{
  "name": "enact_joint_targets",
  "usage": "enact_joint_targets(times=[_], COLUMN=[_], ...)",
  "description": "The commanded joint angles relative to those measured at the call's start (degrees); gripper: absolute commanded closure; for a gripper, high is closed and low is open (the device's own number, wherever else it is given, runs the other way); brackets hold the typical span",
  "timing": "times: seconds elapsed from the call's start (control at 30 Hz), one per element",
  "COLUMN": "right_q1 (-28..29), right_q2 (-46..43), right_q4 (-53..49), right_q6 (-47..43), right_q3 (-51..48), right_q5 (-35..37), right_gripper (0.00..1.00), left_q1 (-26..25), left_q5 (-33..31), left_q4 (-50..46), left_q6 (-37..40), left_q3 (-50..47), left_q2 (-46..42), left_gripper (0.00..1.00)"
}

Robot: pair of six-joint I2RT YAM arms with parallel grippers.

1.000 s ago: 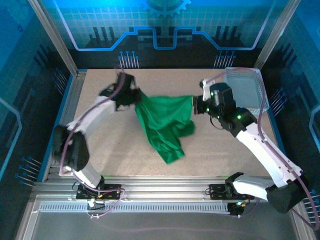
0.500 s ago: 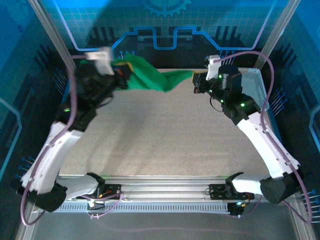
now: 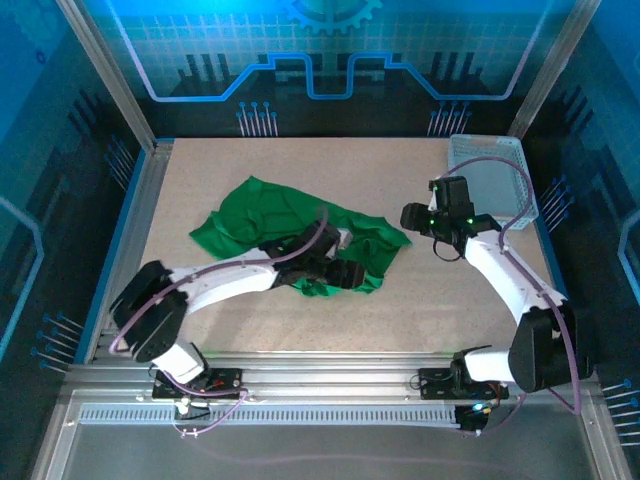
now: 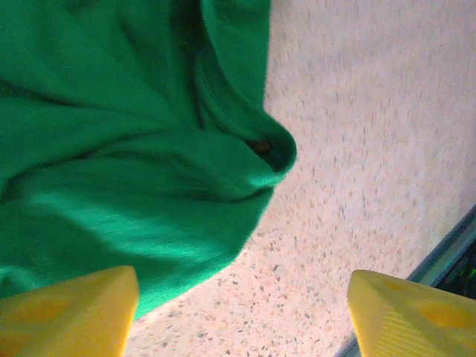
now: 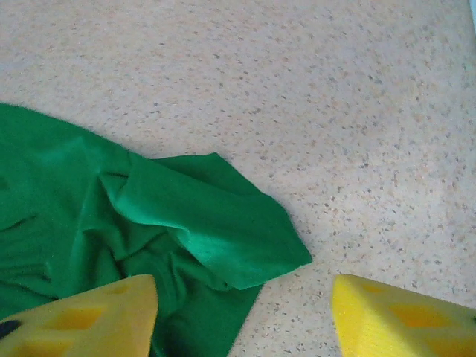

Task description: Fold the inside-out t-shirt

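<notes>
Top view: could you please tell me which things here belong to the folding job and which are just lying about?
Job in hand:
- t-shirt
- left fingers, open
- right fingers, open

Lying about:
- basket, far right

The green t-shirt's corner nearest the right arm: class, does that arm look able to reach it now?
Probably yes. The right arm hangs just above that corner of the t-shirt, its jaws open and pointing down, and nothing lies between them.
</notes>
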Motion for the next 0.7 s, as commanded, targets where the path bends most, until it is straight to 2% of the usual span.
enact_joint_targets(times=[0.0,0.13,0.2,0.3,0.43,0.53,0.67], right_q1=[3.62,11.56,16.84,23.96,30.61,34.65,38.15], right_q2=[-3.92,-3.27,-1.02,3.35,8.08,11.99,18.55], right_q4=[-1.22,-1.55,-0.83,-0.08,0.76,1.06,-0.63], right_q6=[-2.18,-2.96,-1.83,-0.68,-0.86,-1.15,-0.98], right_q3=[1.12,1.35,1.2,1.51,1.3,1.43,4.17], right_q5=[1.19,-0.39,-1.45,-1.24,-0.93,-0.36,3.5], right_gripper=[0.33,0.31,0.3,0.31,0.31,0.28,0.28], left_q1=[5.19,13.58,18.55,22.86,23.23,22.75,22.72], left_q5=[-7.08,-12.48,-12.12,-11.42,-7.12,-6.34,-5.7], left_q4=[-1.61,-9.58,-11.47,-13.17,-11.78,-10.79,-8.62], left_q6=[-0.72,-2.9,-3.51,-3.64,-3.36,-3.99,-4.57], left_q3=[-1.65,-3.63,-4.18,-3.09,-2.42,-3.22,-4.05], left_q2=[-9.84,-12.0,-10.56,-6.34,-2.57,0.66,5.69], left_gripper=[0.23,0.21,0.21,0.21,0.21,0.21,0.27])
